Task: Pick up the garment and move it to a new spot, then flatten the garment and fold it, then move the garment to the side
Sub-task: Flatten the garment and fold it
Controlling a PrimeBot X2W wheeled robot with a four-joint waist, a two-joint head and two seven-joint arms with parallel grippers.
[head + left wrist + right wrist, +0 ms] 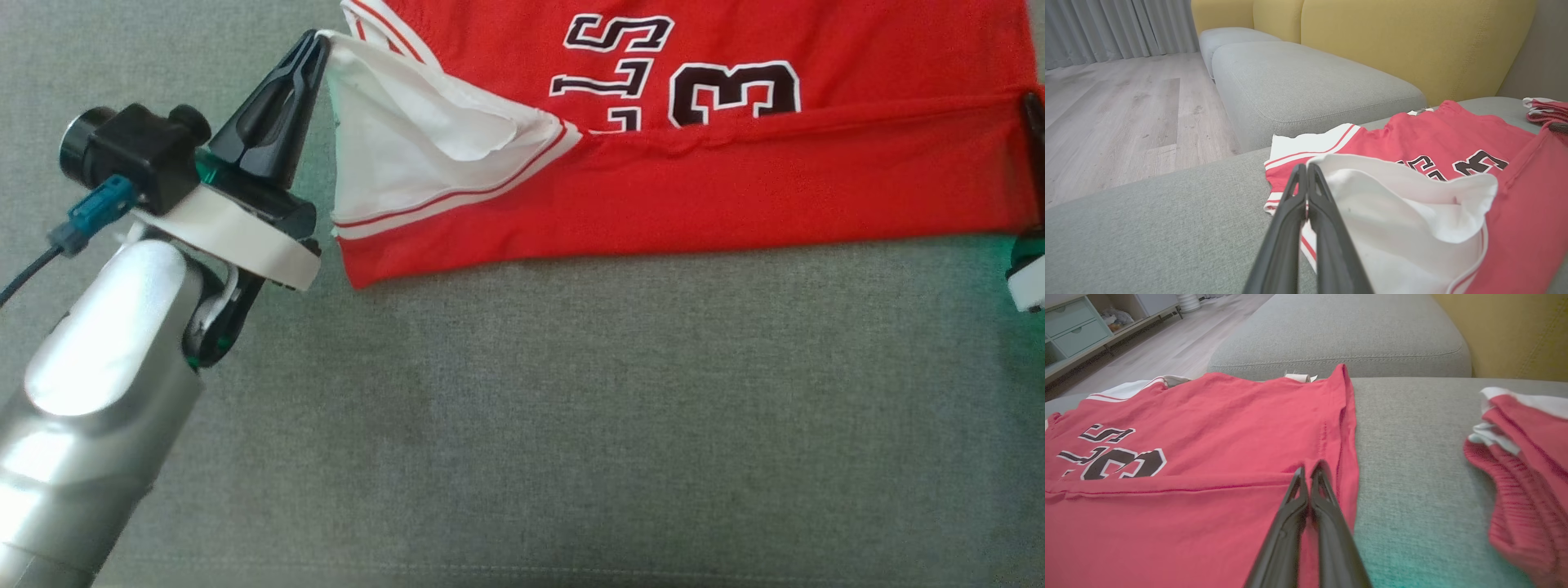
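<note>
Currently looks like the folding step. Pinches the white-lined corner of the garment (694, 196) with the left gripper (318, 41), clamped tight at eleven o'clock of the head view. Lies stretched from there toward three o'clock over the grey sofa cushion (531, 408), near edge doubled back onto the lettering (678, 73). Grips the fold's far end at three o'clock with the right gripper (1310, 469), clenched on cloth. Calls next for letting go with the left gripper and taking the garment's near left corner, clear of the second red piece (1523, 465).
</note>
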